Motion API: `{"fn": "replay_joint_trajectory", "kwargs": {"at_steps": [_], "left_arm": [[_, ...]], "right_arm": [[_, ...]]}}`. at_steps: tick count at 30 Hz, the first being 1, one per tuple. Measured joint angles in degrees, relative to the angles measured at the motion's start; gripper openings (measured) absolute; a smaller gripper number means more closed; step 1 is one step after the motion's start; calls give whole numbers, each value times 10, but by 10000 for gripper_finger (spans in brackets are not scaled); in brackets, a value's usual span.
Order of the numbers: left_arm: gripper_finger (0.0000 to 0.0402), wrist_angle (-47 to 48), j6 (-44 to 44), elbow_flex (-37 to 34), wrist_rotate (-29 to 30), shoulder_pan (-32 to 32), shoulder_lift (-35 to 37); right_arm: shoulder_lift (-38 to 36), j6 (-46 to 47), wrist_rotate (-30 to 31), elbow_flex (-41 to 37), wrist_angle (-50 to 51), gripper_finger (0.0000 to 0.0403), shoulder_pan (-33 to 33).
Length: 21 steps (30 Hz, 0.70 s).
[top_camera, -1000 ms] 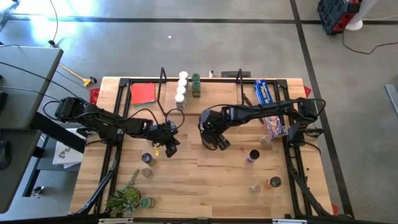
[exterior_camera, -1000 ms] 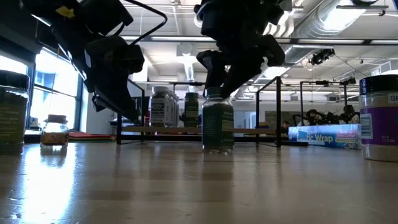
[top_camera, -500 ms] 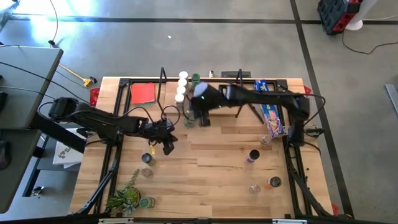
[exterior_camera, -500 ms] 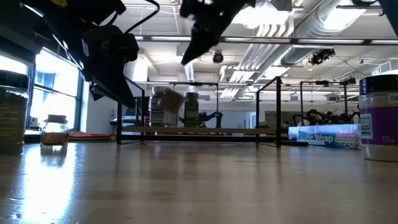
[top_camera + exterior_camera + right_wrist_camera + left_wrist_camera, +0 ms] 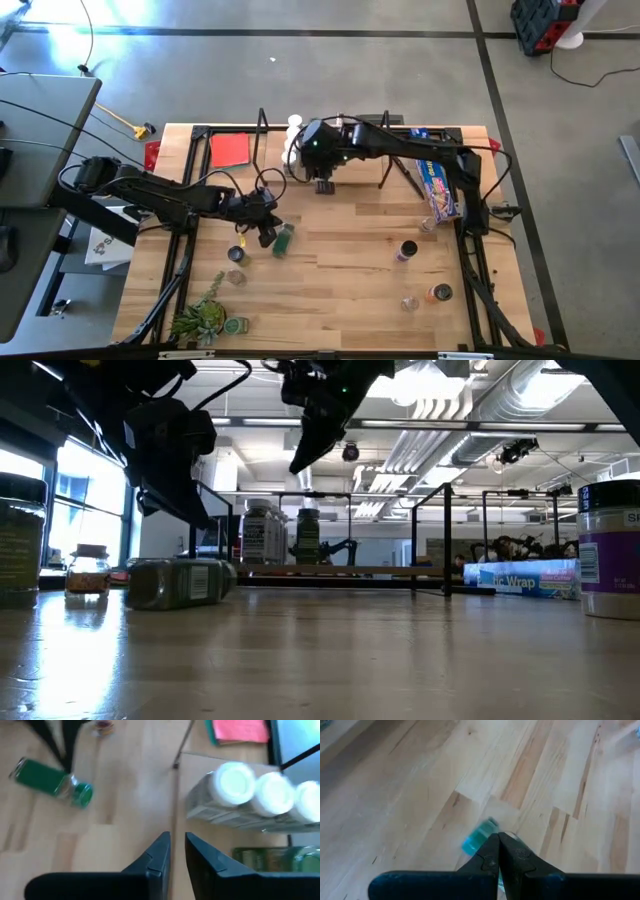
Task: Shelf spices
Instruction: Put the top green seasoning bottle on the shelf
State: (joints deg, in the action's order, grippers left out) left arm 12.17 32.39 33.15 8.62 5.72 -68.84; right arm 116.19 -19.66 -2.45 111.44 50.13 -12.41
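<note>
Beside the left gripper's [image 5: 268, 237] clenched jaws, a toppled green jar [image 5: 283, 240]; right jaws narrowly parted.

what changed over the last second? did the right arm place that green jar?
No. The right gripper swung from mid-table up to the shelf, fingers closing on nothing. The green jar it stood over a second ago, upright, now lies on its side beside the left gripper. The left gripper stayed shut, shifting slightly. The white-topped jars on the shelf, blue box and red square stayed put.

The left end effector [image 5: 498, 851] hides part of a blurred green jar [image 5: 479, 837] behind its fingers.
</note>
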Motion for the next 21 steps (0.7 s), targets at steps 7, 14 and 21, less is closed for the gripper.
{"fn": "replay_joint_trajectory", "kwargs": {"at_steps": [7,14,21], "left_arm": [[0,111,60,0,-26,38,4],[0,55,130,-47,-49,85,-9],[0,-89,155,-68,-43,87,-77]], "right_arm": [[-29,54,-13,-130,6,28,79],[-85,236,-11,-363,-260,7,173],[-74,304,26,-414,-385,7,231]]}}
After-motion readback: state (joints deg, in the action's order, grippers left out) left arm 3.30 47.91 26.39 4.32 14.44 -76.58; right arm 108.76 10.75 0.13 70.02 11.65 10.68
